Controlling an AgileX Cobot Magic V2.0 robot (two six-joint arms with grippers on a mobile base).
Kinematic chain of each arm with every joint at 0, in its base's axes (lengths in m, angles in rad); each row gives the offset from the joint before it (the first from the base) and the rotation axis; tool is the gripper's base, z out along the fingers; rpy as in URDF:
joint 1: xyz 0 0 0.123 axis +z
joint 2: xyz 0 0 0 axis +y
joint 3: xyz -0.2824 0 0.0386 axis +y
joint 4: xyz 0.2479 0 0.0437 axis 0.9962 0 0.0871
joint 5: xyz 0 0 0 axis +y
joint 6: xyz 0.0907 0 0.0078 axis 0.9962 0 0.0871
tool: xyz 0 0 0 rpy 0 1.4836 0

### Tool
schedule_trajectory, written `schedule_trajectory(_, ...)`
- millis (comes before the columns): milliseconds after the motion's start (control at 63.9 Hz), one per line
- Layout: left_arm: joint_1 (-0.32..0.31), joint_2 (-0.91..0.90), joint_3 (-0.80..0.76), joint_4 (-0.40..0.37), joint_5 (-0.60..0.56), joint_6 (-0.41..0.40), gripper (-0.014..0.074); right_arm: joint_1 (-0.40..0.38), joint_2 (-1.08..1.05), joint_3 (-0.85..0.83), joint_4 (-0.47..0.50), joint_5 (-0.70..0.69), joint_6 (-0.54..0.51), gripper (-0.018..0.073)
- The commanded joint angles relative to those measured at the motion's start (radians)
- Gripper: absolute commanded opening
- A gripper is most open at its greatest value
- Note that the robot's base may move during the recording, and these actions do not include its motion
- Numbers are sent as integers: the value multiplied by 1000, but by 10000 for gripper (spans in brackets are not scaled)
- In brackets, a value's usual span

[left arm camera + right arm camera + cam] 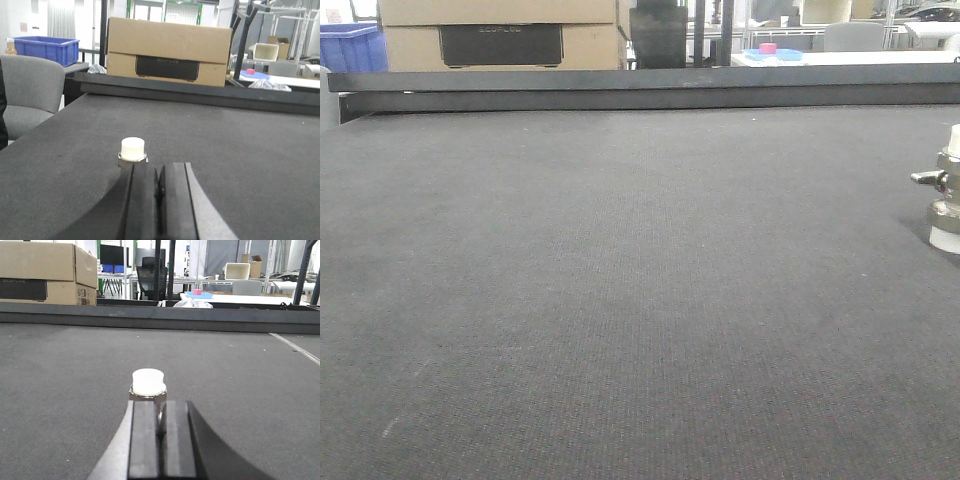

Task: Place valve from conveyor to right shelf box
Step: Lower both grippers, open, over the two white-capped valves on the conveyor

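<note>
Dull-metal white-capped valve [148, 385]: upright on dark woven conveyor [620, 300], just beyond clenched, empty right gripper [161, 407]; left gripper [159, 170] likewise.

A large brown cardboard box [167, 40] with a black rectangular panel [167, 67] on its front stands in the background. To its left, a blue plastic crate [45, 49] sits on a dark surface. A grey upholstered chair [27, 95] stands nearer the camera, at the far left. In the right wrist view, a black office chair [147, 280] stands behind dark upright poles [171, 267]. To its right, a white tabletop [240, 299] carries a shallow blue tray [206, 295] near its left end, with a small pink object [197, 291] on the tray. A crumpled clear plastic bag [192, 304] lies just in front. Farther back sits a cream open bin [236, 271].
</note>
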Motion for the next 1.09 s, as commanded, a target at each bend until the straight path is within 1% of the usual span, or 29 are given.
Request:
schedule_trajectory(0,3,-3,-3,-11,-30,0,-111,3,-3,0,2,-34,3,-154)
schedule_trajectory(63,3,-3,-3,-18,-48,0,-111,3,-3,0,2,-79,3,-154)
schedule_trajectory(156,3,-3,-3,-18,-147,0,-111,3,-3,0,11,-166,3,-154)
schedule_trajectory(188,3,-3,-3,-18,-167,0,-111,3,-3,0,16,-174,3,-154)
schedule_trajectory(235,3,-3,-9,-18,-167,0,-111,3,-3,-34,16,-158,3,-154)
schedule_trajectory(297,3,-3,-68,-18,-120,0,-111,3,-3,-107,16,-96,3,-154)
schedule_trajectory(344,3,-3,-139,-5,-54,0,-111,3,-3,-175,16,-39,3,-154)
schedule_trajectory(391,3,0,-201,5,38,0,-111,3,-3,-234,16,37,3,-152)
schedule_trajectory(454,3,27,-297,14,166,0,-96,3,18,-316,16,122,3,-120)
schedule_trajectory(485,3,49,-349,19,220,0,-66,3,34,-358,16,154,3,-91)
schedule_trajectory(547,3,96,-423,21,319,0,19,3,75,-417,16,209,3,7)
schedule_trajectory(594,3,131,-480,21,380,0,97,3,110,-456,16,238,3,108)
schedule_trajectory(626,3,162,-514,21,415,0,171,3,131,-476,16,243,3,172)
schedule_trajectory(673,3,207,-552,21,446,0,278,3,167,-494,16,243,3,305)
schedule_trajectory(720,3,248,-577,21,469,0,377,3,201,-501,16,241,3,398)
schedule_trajectory(782,3,292,-600,21,492,0,483,3,232,-501,16,239,3,519)
schedule_trajectory(813,3,321,-607,21,503,0,556,3,252,-501,16,237,3,574)
schedule_trajectory(829,3,333,-613,21,510,0,591,3,261,-501,16,235,3,575)
schedule_trajectory(860,3,350,-617,21,514,0,623,3,276,-501,16,235,3,570)
schedule_trajectory(985,-11,366,-617,21,500,0,601,3,352,-544,16,288,3,570)
schedule_trajectory(1079,-19,366,-617,21,495,0,601,3,447,-619,12,373,3,570)
